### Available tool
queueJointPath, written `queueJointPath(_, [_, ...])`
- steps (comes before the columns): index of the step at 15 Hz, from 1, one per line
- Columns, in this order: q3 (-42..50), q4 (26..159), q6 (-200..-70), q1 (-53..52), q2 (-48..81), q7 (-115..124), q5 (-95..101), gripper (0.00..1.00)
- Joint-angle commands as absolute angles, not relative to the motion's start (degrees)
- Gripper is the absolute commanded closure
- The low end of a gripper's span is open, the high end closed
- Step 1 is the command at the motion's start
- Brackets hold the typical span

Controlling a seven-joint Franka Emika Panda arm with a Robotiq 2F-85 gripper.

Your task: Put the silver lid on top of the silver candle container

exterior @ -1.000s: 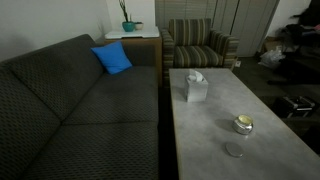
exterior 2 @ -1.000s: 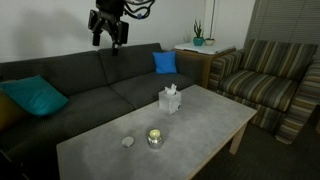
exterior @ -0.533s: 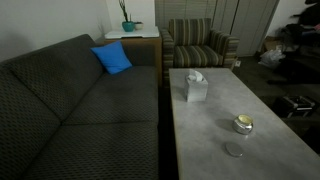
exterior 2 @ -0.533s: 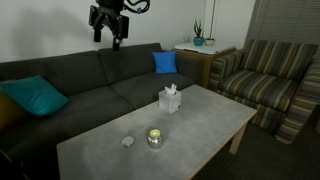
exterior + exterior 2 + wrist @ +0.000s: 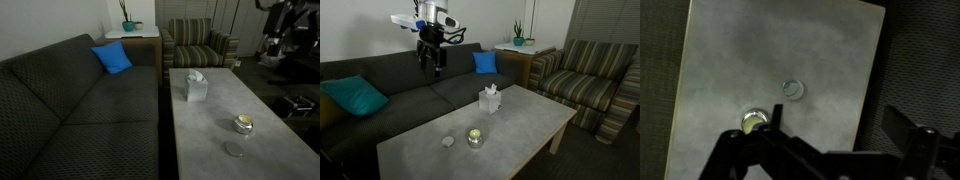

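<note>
Lid [image 5: 792, 89] lay flat on the table [image 5: 720, 55], well below the jaws and untouched by them. In the wrist view it showed up the frame from the gap between the two dark fingers [image 5: 912, 135]. The jaws were spread wide, with nothing held between them. The candle tin [image 5: 755, 121], its yellowish wax showing, stood just up the frame from the other finger in that view. It was near the lid but apart from it.

In an exterior view the jaws hung from the arm [image 5: 427, 22], pointing down, high over the table in front of the sofa [image 5: 410, 95]. The table [image 5: 520, 125] was lower, beneath them. There the lid [image 5: 448, 141] lay close beside the tin [image 5: 474, 137], with bare tabletop between the two. Farther along the table an upright tissue box [image 5: 490, 100] stood clear of both.

Out from the jaws, a blue cushion [image 5: 485, 62] leaned at one end of the sofa and a teal cushion [image 5: 358, 97] at the other. Past the blue one stood a striped armchair [image 5: 585, 75].

In an exterior view the arm [image 5: 283, 30] was only a dim shape in the top corner. The lid [image 5: 234, 150] and tin [image 5: 243, 124] were far below it on the table [image 5: 205, 135].
</note>
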State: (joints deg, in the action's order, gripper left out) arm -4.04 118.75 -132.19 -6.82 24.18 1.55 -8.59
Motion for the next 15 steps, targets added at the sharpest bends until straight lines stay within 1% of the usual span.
queueJointPath(1, [-5.7,113.0,-131.0,-2.9,35.2,-3.2,-12.0,0.0])
queueJointPath(2, [-4.8,117.1,-132.4,-5.3,29.6,0.6,-9.5,0.0])
queueJointPath(4, [-4.8,116.0,-132.8,-4.8,32.5,0.1,-9.6,0.0])
queueJointPath(7, [-4.9,115.9,-132.7,-5.2,31.2,0.4,-9.6,0.0])
queueJointPath(9, [-3.6,115.4,-133.7,-7.2,31.7,3.0,-6.5,0.0])
queueJointPath(12, [-2.1,113.0,-138.5,-9.2,36.3,8.9,-2.7,0.0])
queueJointPath(15, [-4.1,107.6,-140.6,-6.6,44.6,6.3,-5.3,0.0])
